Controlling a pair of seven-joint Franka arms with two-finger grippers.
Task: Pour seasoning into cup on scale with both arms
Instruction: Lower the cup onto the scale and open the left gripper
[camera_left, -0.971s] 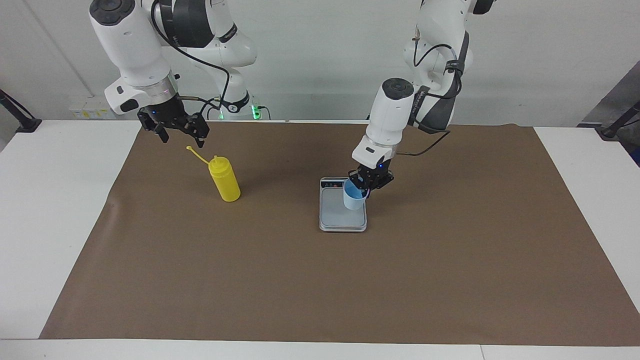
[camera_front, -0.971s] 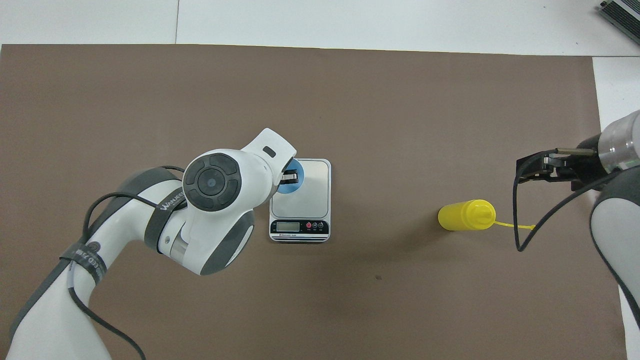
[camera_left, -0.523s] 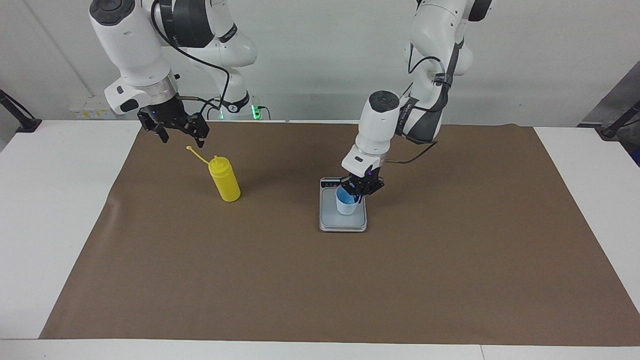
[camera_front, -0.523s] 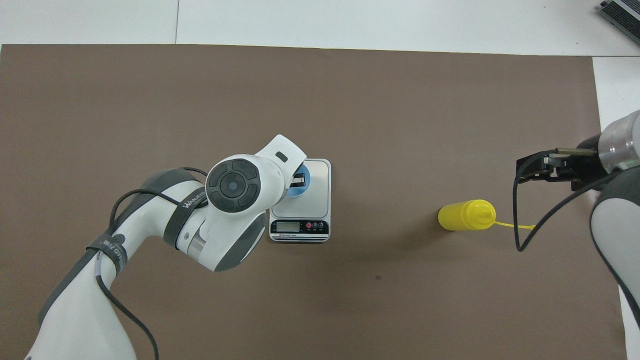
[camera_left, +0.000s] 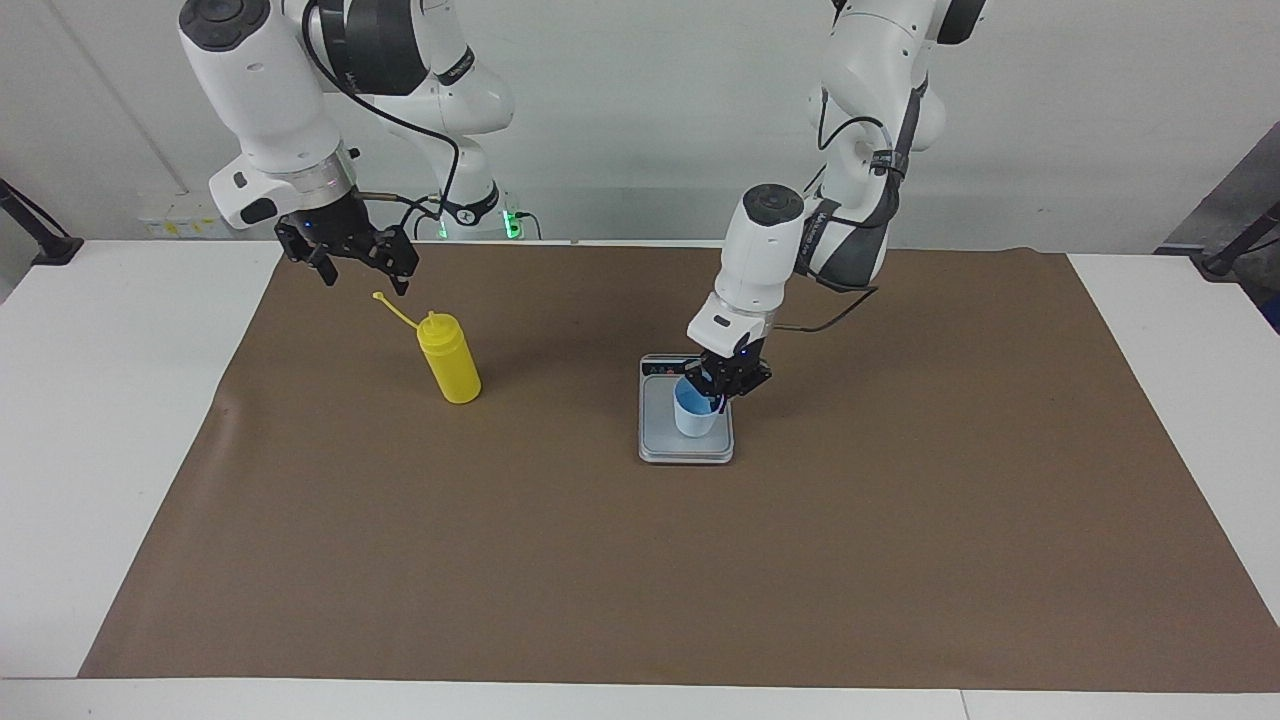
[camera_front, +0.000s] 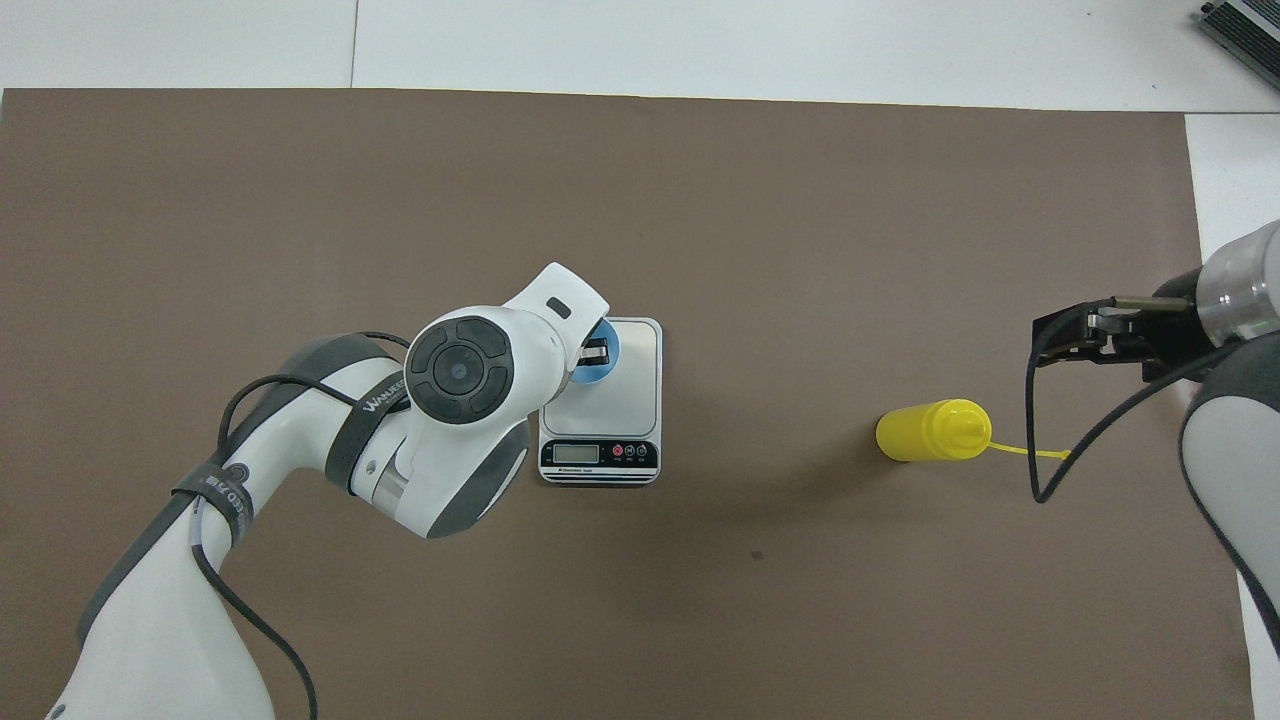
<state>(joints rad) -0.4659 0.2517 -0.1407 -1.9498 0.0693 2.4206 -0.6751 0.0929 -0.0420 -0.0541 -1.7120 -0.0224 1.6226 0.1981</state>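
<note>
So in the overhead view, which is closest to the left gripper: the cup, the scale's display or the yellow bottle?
From the left gripper:
1. Cup, gripped by its rim, on the scale.
2. Scale's display, at the edge nearest the robots.
3. Yellow bottle, toward the right arm's end of the table.

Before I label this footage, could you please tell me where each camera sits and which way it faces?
Facing view: high across the table, looking back at the robots; both white arms show in part, cut off by the top edge, the left end effector shut on the small light blue tapered cup over the flat silver-grey digital scale.
Overhead view: high above the robots' end, looking steeply down; the left arm fills the lower corner, the right end effector waits open at the edge.
Shared: cup, scale and yellow plastic squeeze bottle, mirrored half a turn.
</note>
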